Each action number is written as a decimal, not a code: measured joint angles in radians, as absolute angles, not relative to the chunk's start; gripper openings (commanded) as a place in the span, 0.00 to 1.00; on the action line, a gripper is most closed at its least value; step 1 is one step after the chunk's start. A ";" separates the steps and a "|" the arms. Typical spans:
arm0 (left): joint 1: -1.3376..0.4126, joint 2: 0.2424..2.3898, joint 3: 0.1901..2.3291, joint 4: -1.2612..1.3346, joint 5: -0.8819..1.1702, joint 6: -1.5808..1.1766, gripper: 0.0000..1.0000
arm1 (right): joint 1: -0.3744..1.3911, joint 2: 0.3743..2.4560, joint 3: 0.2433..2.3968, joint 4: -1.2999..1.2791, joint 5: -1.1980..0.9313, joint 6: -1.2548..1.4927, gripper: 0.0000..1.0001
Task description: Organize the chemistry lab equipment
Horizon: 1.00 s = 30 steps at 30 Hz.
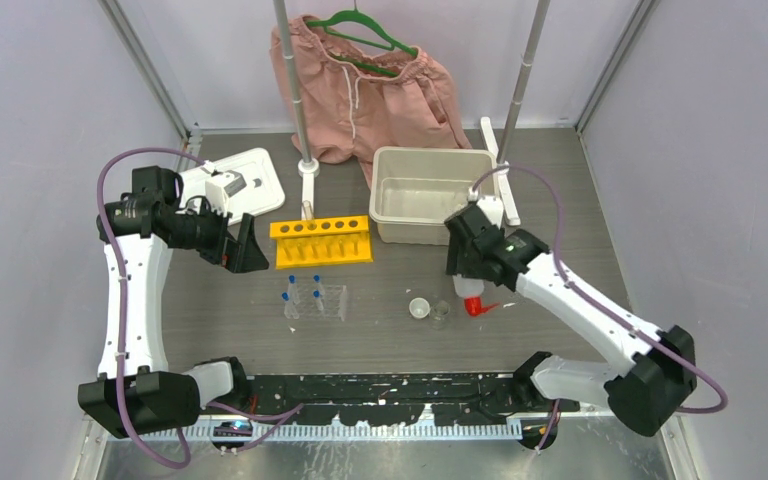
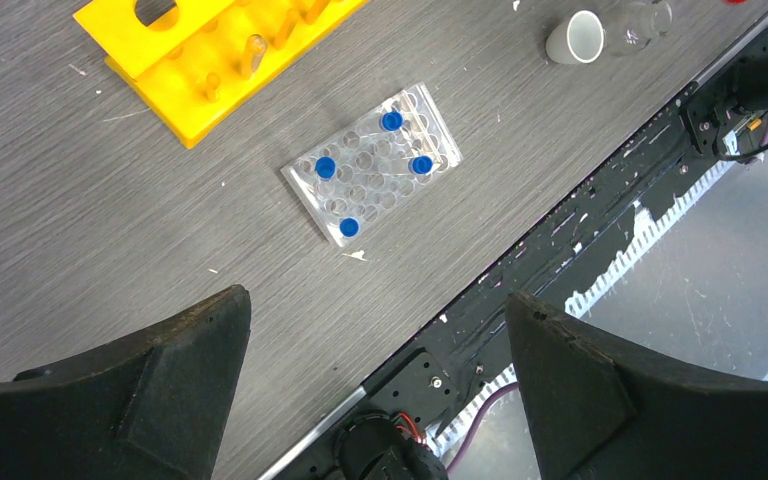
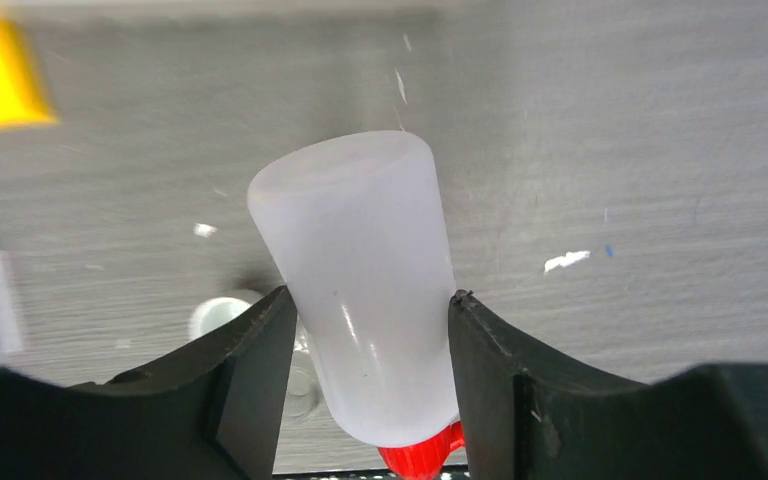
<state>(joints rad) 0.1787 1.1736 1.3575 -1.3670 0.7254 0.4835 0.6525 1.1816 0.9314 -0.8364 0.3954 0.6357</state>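
Note:
My right gripper is shut on the white red-capped squeeze bottle, its fingers pressing both sides; the red cap points toward the near edge. A small white dish and a tiny clear beaker sit just left of it. The clear plastic grid rack holds several blue-capped tubes and lies in front of the yellow holed tube rack. My left gripper is open and empty, hovering left of the yellow rack.
A beige bin stands behind my right gripper. A white tray lies at the back left. Pink shorts on a green hanger hang between two metal poles. The black base rail runs along the near edge.

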 measured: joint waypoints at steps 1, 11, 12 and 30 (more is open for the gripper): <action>0.179 1.174 1.357 -1.367 0.725 0.484 0.98 | 0.652 1.170 0.977 -0.854 0.397 0.624 0.22; 0.179 1.174 1.374 -1.372 0.726 0.484 0.99 | 0.632 1.387 1.609 -0.878 0.424 0.300 0.28; 0.179 1.174 1.374 -1.374 0.725 0.484 0.99 | 0.624 1.441 1.650 -0.866 0.417 0.261 0.28; 0.179 1.174 1.380 -1.388 0.722 0.488 0.99 | 0.572 1.982 1.872 -0.740 0.223 -0.108 0.40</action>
